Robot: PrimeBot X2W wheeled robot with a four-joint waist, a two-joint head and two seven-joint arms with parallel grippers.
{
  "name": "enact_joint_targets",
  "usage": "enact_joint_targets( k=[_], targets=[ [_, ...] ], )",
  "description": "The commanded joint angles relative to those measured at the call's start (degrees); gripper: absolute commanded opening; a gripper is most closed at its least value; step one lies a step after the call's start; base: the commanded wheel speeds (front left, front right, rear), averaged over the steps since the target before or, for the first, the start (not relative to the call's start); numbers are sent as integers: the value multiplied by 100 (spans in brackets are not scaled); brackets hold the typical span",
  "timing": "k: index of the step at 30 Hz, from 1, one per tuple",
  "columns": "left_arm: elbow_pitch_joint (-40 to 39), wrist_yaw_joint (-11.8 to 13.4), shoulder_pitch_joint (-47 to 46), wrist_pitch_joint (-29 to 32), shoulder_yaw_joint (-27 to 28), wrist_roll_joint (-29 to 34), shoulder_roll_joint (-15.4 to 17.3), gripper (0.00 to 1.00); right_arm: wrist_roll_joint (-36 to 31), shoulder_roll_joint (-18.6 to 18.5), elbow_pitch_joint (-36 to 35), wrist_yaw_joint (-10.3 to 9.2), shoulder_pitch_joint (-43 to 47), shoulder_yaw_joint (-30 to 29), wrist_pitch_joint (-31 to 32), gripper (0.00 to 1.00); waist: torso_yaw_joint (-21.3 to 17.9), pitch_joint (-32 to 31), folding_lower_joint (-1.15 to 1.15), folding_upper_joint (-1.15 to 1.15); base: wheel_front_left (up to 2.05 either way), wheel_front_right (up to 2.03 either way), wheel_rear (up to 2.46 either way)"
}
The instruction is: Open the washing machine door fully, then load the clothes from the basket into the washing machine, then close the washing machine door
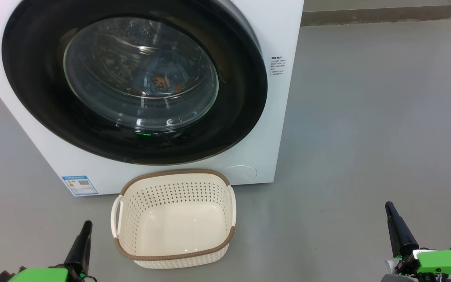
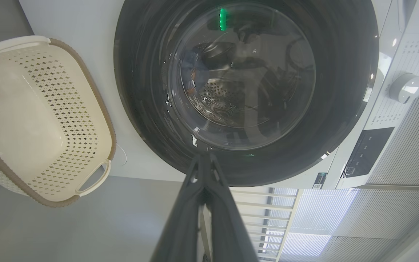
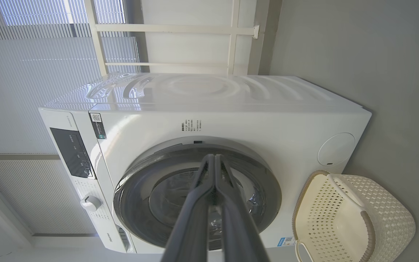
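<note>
I have my left claw (image 1: 85, 229) low at the left of the head view, its 2 dark fingers (image 1: 80, 246) pressed together and pointing up and slightly to the right. My right claw (image 1: 390, 211) sits low at the right, also closed, leaning slightly to the left. Behind each I see a green wrist housing (image 1: 444, 260) (the left one is mostly cut off by the bottom edge). In both wrist views each pair meets at the tips, gripping nothing.
</note>
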Motion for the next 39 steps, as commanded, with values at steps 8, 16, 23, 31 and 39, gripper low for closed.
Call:
enact_joint_targets(
  k=[8, 16, 23, 31, 39],
  targets=[
    [-110, -17, -249, 19, 203, 67, 59, 0, -19, -11, -140, 9, -258, 140, 40, 0, 0, 0, 0, 0, 0, 0, 0],
    [-110, -17, -249, 22, 207, 71, 56, 0, -21, -10, -140, 9, -258, 138, 42, 0, 0, 0, 0, 0, 0, 0, 0],
    [-110, -17, -250, 25, 210, 74, 54, 0, -22, -8, -140, 9, -258, 136, 44, 0, 0, 0, 0, 0, 0, 0, 0],
    [-110, -17, -250, 28, 214, 76, 52, 0, -24, -7, -140, 9, -259, 134, 45, 0, 0, 0, 0, 0, 0, 0, 0],
    [-110, -17, -250, 30, 217, 79, 49, 0, -26, -6, -140, 9, -259, 132, 47, 0, 0, 0, 0, 0, 0, 0, 0]
  ],
)
